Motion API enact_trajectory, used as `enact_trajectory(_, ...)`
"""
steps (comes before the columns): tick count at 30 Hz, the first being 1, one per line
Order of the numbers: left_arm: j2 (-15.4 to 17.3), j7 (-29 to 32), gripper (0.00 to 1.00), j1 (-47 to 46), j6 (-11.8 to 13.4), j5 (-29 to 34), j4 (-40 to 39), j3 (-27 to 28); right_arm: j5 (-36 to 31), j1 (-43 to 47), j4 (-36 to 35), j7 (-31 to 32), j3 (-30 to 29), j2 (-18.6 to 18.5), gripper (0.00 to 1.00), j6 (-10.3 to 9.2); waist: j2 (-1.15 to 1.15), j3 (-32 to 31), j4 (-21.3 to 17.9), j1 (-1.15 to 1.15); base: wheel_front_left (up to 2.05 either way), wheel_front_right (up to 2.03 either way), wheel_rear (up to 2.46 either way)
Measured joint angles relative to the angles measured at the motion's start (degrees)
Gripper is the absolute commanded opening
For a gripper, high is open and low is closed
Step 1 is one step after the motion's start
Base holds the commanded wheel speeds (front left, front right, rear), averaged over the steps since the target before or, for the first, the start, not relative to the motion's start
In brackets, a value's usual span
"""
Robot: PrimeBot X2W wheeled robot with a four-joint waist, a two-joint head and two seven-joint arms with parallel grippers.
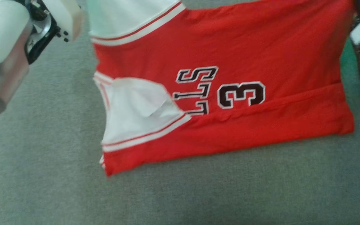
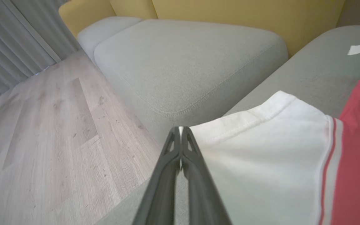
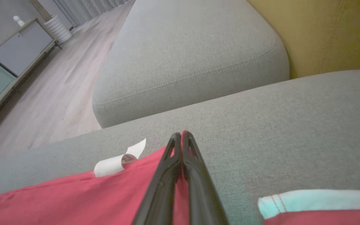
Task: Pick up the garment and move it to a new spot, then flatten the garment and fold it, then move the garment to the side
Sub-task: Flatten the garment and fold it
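We are clamping our left hand (image 2: 181, 128) shut on the edge of the white sleeve (image 2: 261, 156) of a red basketball jersey (image 1: 230, 56), which is spreading away to that hand's right. Our right hand (image 3: 181, 133) is pinching the jersey's red hem, fingers pressed together, a white tag (image 3: 117, 161) just to its left. The jersey is stretching between both hands over a grey sofa cushion (image 1: 198, 193); a second cushion (image 2: 183, 62) is sitting beyond the fingertips.

The grey sofa cushion (image 1: 42, 187) bears a red jersey (image 1: 230, 47) with white sleeves, number facing up.
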Motion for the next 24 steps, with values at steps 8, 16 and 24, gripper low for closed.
enact_trajectory(8, 1.30, -5.91, 0.00, 3.81, 0.00, -1.63, -5.00, -0.03, 4.56, 8.24, -4.99, -0.96, -0.41, -4.67, 0.00, 0.00, 0.00, -3.06, 2.99, -0.01, 0.00, 0.00, 0.00)
enact_trajectory(16, 5.67, -8.62, 0.00, 10.76, 0.18, -1.19, -13.84, -0.25, 7.23, 16.01, -10.22, -2.04, -2.53, -7.19, 0.00, 0.00, 0.00, -6.05, 5.60, -0.01, 0.00, 0.00, 0.00)
enact_trajectory(24, 10.65, -9.48, 0.00, 19.57, 3.70, -1.35, -25.88, -0.40, 7.94, 26.19, -16.14, -3.32, -6.68, -8.91, 0.00, 0.00, 0.00, -7.76, 7.65, -0.01, 0.00, 0.00, 0.00)
